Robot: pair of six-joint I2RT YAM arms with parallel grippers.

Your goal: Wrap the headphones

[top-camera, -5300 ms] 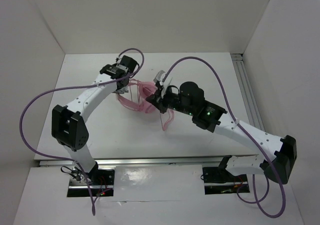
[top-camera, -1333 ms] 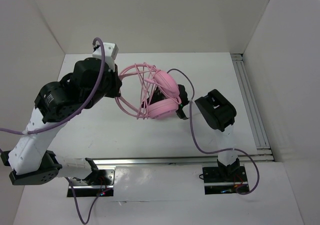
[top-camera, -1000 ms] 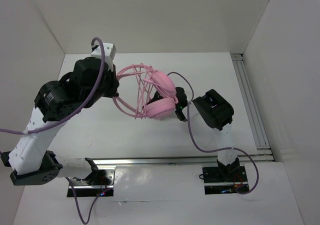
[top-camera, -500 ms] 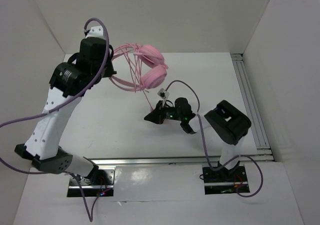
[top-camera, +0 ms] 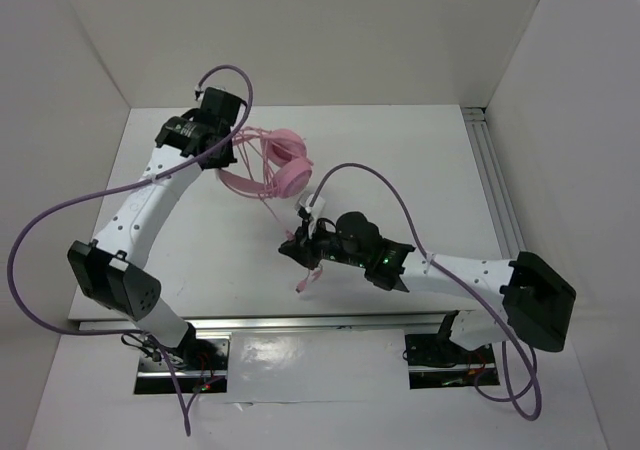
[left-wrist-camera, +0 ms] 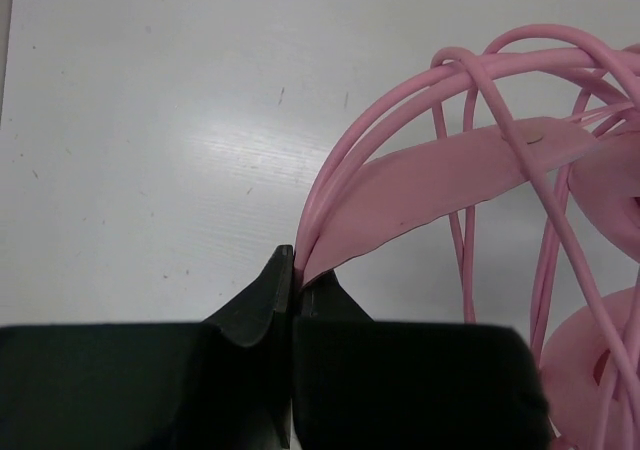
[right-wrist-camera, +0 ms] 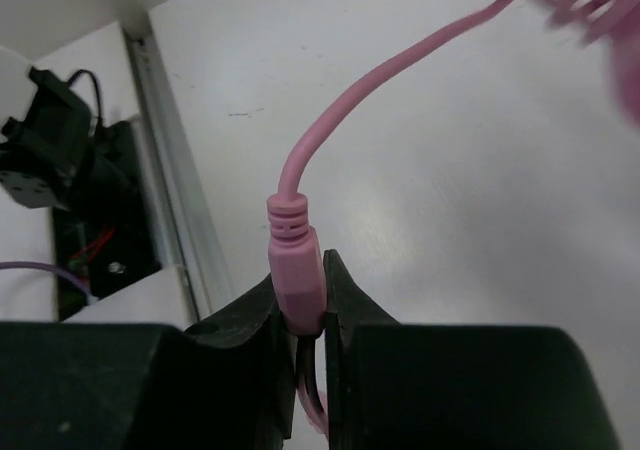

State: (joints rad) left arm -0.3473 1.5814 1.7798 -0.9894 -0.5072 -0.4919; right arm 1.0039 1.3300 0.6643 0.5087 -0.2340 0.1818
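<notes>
The pink headphones (top-camera: 280,162) hang from my left gripper (top-camera: 222,153) at the back left of the table, with the cord looped several times round the headband. In the left wrist view my left gripper (left-wrist-camera: 295,270) is shut on the headband (left-wrist-camera: 440,185), with the cord loops (left-wrist-camera: 470,90) crossing it. My right gripper (top-camera: 298,250) is near the middle front. In the right wrist view it (right-wrist-camera: 300,305) is shut on the cord's pink joint (right-wrist-camera: 293,260). The cord (right-wrist-camera: 400,65) runs from the joint up to the headphones.
Purple robot cables (top-camera: 60,220) arc over both arms. A metal rail (top-camera: 500,200) runs along the table's right edge and another along the front edge (top-camera: 300,320). White walls enclose the table on three sides.
My left arm has risen and swung the headphones toward the table's back left. My right arm has come down and toward the front, and its gripper now holds the cord's joint near the middle front.
</notes>
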